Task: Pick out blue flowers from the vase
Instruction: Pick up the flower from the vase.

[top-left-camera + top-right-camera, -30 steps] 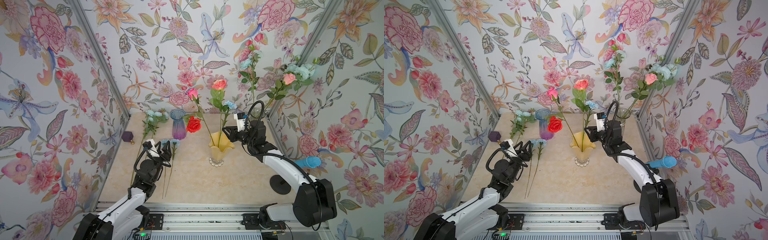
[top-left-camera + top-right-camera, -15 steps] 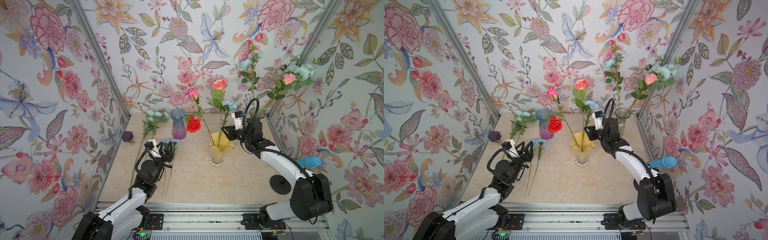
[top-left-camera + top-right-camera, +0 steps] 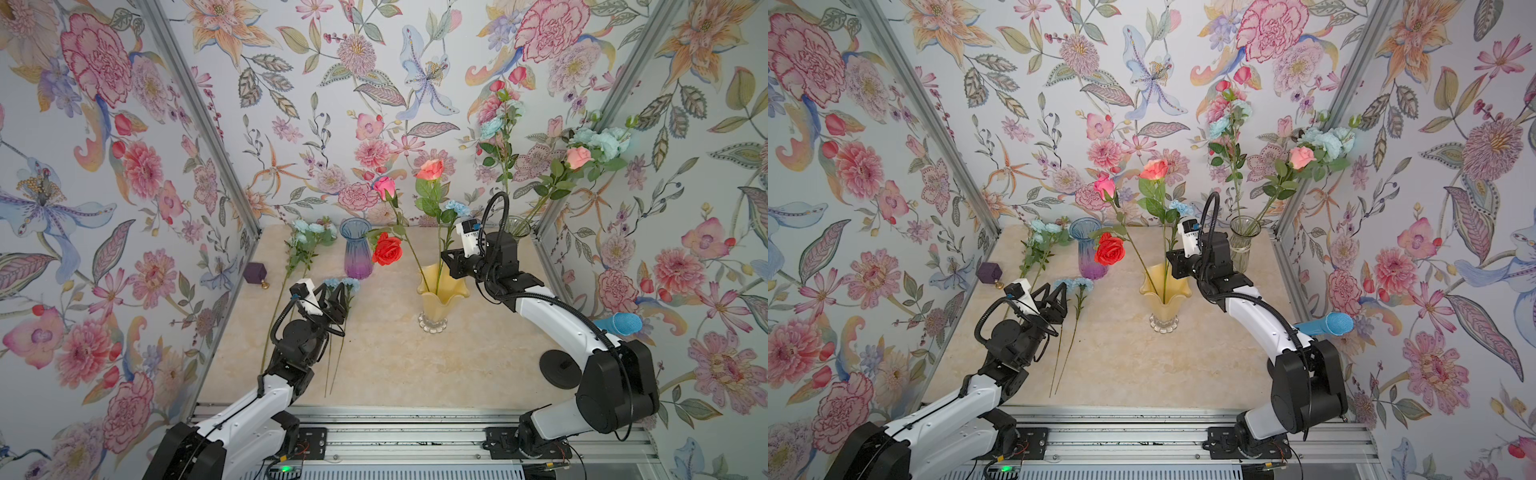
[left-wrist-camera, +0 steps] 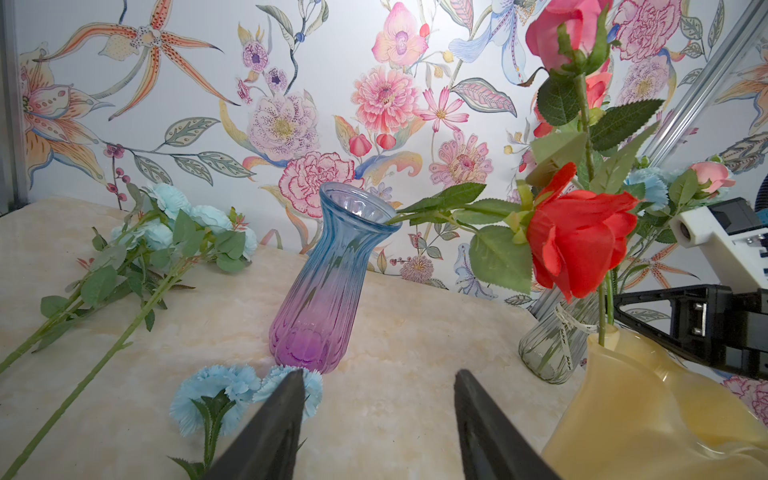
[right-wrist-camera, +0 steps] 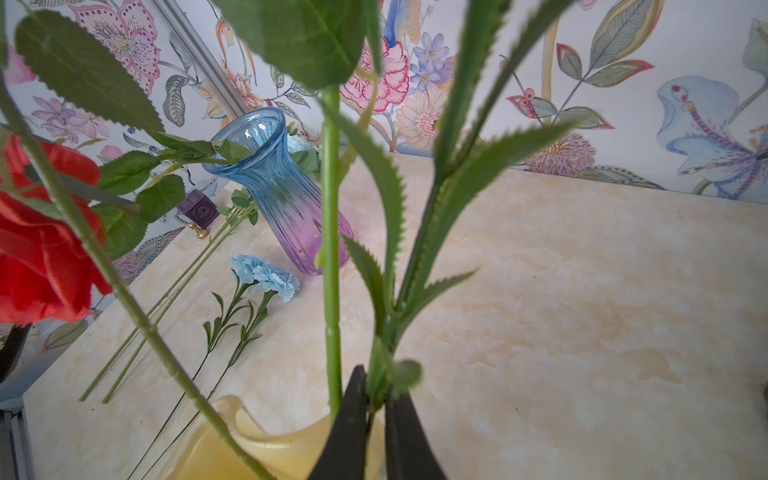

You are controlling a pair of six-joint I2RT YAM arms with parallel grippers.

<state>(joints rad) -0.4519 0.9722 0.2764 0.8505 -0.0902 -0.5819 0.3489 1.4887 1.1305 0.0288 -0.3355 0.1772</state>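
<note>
A pale blue flower (image 3: 457, 206) (image 3: 1180, 206) stands in the yellow vase (image 3: 440, 299) (image 3: 1165, 299) with a pink and a coral rose. My right gripper (image 3: 446, 259) (image 5: 379, 384) is shut on its thin leafy stem just above the vase rim (image 5: 249, 432). Two blue flowers (image 3: 343, 284) (image 4: 216, 386) (image 5: 266, 272) lie on the table, and a leafy blue spray (image 3: 309, 232) (image 4: 178, 216) lies further back. My left gripper (image 3: 336, 297) (image 4: 376, 374) hovers open by those two heads, holding nothing. More blue blooms (image 3: 604, 139) stand in the clear vase (image 3: 517, 226).
A blue-purple glass vase (image 3: 357, 253) holds a red rose (image 3: 386, 249) that leans toward the yellow vase. A purple cube (image 3: 254, 272) sits by the left wall. A blue microphone (image 3: 619, 323) and a black disc (image 3: 559, 368) are at the right.
My right gripper has moved slightly left to the yellow vase and closed on the blue flower's stem. The left arm has barely moved.
</note>
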